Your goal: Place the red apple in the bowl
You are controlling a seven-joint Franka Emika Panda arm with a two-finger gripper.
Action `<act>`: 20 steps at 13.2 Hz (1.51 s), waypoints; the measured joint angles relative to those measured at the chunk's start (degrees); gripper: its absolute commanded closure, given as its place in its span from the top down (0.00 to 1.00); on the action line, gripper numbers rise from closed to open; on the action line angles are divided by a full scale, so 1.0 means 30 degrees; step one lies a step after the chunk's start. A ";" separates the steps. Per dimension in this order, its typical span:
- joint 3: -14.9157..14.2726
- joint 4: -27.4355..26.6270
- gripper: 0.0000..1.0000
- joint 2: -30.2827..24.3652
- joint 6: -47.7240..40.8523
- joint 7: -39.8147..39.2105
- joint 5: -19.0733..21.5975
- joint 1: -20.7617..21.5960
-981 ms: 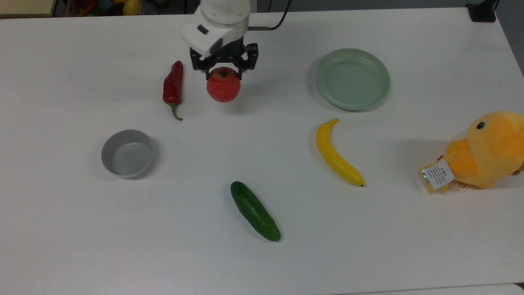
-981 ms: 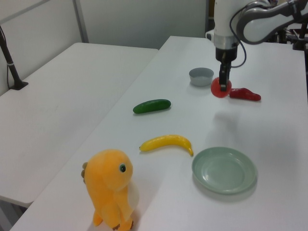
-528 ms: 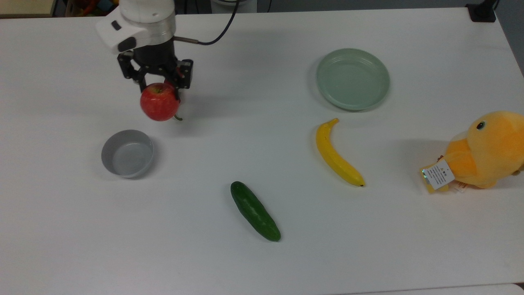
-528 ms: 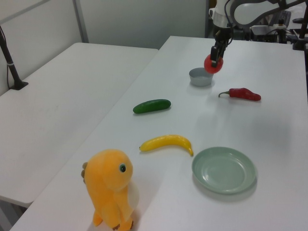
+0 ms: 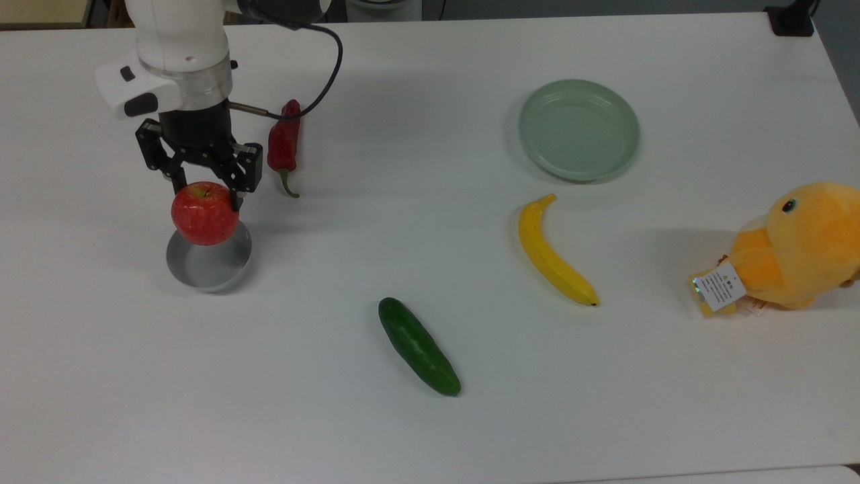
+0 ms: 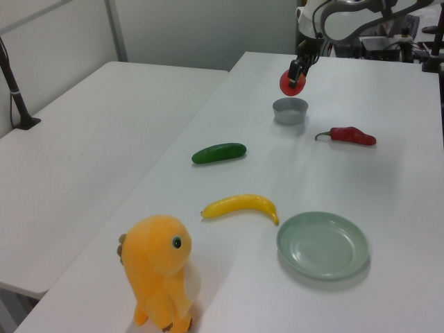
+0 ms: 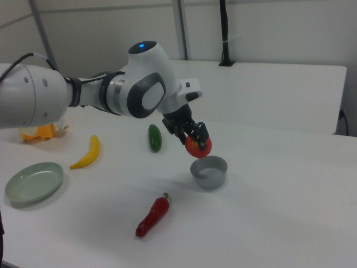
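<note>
Two fingers of the gripper (image 5: 206, 193) are clamping the red apple (image 5: 204, 214), which is now hanging over the bowl (image 5: 209, 263) at the top view's left, having crossed from beside the chili pepper (image 5: 284, 143). Carrying appears finished; lowering and releasing are remaining.

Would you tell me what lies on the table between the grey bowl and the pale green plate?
In the top view, the red chili pepper lies between the bowl and the plate, nearer the bowl; the rest is bare table.

Glossy bowl (image 5: 209, 265) inside; plush toy (image 5: 799, 245); matt table (image 5: 605, 403).
</note>
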 measured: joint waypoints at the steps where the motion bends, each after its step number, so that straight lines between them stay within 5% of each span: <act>1: -0.0001 0.0069 1.00 0.0221 0.0081 0.0000 -0.0001 -0.0089; 10: 0.0118 0.0388 1.00 0.0701 0.0105 0.0004 -0.0005 -0.0130; 12: 0.0311 0.0464 1.00 0.0315 -0.2098 -0.0004 -0.0008 -0.0031; 15: 0.0430 0.0343 1.00 -0.1380 -0.4675 0.0003 0.0020 0.0608; 20: 0.0462 -0.1160 1.00 -0.5715 -0.7130 0.1154 0.2136 0.2581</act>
